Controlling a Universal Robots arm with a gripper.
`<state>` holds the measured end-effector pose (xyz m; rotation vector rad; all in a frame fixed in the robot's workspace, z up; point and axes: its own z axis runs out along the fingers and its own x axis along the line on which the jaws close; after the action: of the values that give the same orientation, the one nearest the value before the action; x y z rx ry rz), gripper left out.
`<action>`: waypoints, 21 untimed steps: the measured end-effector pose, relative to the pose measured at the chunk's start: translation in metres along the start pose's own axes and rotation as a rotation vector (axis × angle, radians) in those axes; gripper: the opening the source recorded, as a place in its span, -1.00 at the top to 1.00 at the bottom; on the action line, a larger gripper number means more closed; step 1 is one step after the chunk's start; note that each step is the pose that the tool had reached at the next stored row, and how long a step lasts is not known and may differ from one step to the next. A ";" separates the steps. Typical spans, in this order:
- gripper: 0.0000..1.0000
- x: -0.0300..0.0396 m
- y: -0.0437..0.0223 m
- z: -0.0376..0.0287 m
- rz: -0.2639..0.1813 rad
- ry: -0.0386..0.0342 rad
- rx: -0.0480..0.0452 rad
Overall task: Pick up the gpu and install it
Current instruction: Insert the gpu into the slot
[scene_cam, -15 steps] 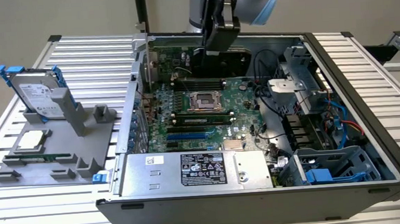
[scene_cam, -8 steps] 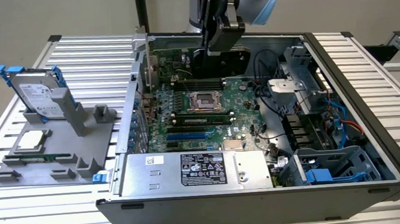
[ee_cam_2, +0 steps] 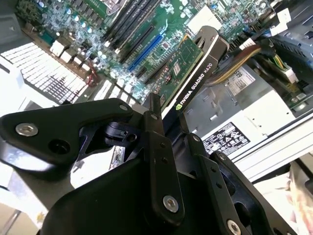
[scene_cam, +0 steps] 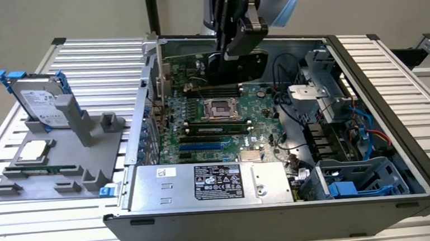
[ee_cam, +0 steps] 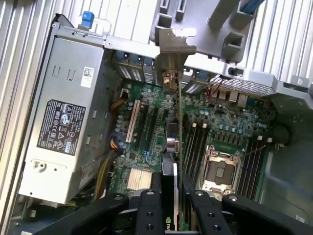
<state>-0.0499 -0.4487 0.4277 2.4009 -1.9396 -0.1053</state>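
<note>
The gripper (ee_cam: 174,190) is clenched on the gpu (ee_cam: 172,139). Its black, jointed metal fingers (ee_cam: 150,200) are pressed against both faces of the card and spread no wider than the card is thick. The gpu is held edge-on, straight out from the fingertips. In the second wrist view its flat green circuit face (ee_cam_2: 188,61) and black plastic cover are seen. A bent silver metal bracket (ee_cam: 171,51) sits at the end farthest from the gripper. Beyond the card lies the green motherboard (ee_cam: 230,129), ribbed with long slots, inside the open computer case (scene_cam: 281,223). A boxy grey metal power supply (ee_cam: 63,127) stands to one side of the gripper.
</note>
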 end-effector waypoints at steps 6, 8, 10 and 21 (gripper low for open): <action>1.00 0.0000 0.0000 -0.0001 -0.048 0.0039 -0.0009; 1.00 0.0000 0.0000 -0.0002 -0.048 0.0047 -0.0012; 1.00 0.0000 -0.0001 0.0004 -0.046 0.0047 -0.0010; 1.00 0.0002 -0.0009 0.0103 0.011 0.0016 0.0075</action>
<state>-0.0499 -0.4486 0.4174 2.3936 -1.9562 -0.0957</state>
